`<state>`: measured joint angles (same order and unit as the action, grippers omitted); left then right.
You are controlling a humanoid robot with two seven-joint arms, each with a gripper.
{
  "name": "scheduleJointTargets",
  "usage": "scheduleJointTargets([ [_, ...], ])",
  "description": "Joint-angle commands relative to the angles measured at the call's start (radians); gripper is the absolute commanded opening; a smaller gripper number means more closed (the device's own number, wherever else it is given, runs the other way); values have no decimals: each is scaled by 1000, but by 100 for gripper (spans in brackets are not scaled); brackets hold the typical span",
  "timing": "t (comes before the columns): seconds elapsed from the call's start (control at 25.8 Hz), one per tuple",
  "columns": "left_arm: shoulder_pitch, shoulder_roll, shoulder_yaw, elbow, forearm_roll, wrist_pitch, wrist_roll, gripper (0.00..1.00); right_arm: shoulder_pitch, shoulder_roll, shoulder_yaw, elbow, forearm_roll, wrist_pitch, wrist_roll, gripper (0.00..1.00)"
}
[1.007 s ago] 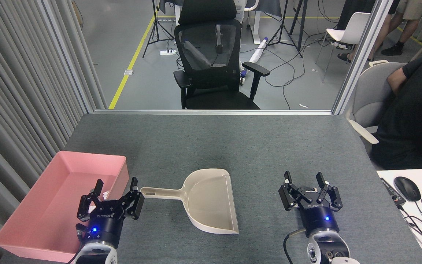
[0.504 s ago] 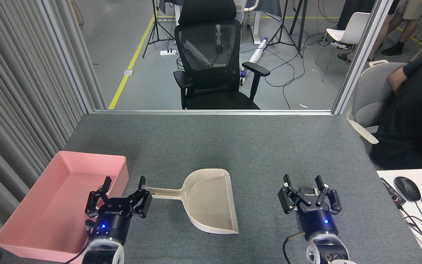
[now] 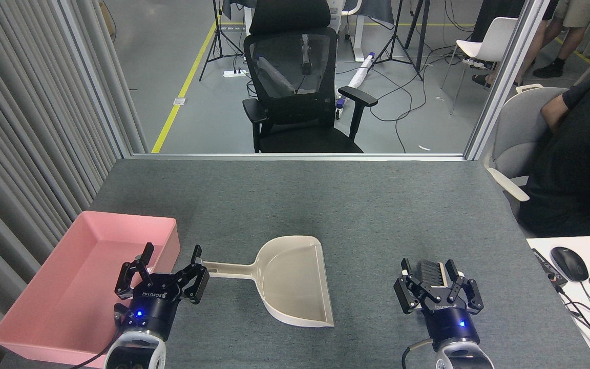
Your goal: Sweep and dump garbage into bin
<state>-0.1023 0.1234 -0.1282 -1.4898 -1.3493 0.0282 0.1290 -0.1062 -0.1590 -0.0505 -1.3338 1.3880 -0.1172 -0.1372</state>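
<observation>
So: beige dustpan (image 3: 290,279) lies flat on the grey table (image 3: 325,205), handle pointing toward the pink bin (image 3: 54,328), pan mouth facing away from it. Dustpan looks empty. Bin sits just off the handle end, at the table's edge by the curtain. Left gripper (image 3: 169,262) hangs at the tip of the dustpan handle, straddling the bin's near wall, fingers spread wide, nothing between them; one fingertip is just beside the handle end in the picture, can't tell if it touches. Right gripper (image 3: 434,270) is on the far side of the dustpan from the bin, well apart from the pan, low over the table, fingers spread, holding nothing. Garbage wad not visible from this angle; if it's in the bin, the left gripper blocks the view. Black office chair (image 3: 300,87) stands beyond the table, straight past the dustpan
</observation>
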Motion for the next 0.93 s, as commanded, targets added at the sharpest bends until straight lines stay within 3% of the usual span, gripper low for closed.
scheduleJointTargets([
  [0.0, 12, 1, -1, -17, 1, -24, 0, 100, 13, -25, -3, 1, -7, 1, -2, 98],
  [0.89, 9, 2, -2, -10, -2, -40, -9, 100, 3, -28, 0, 7, -4, 5, 2, 98],
])
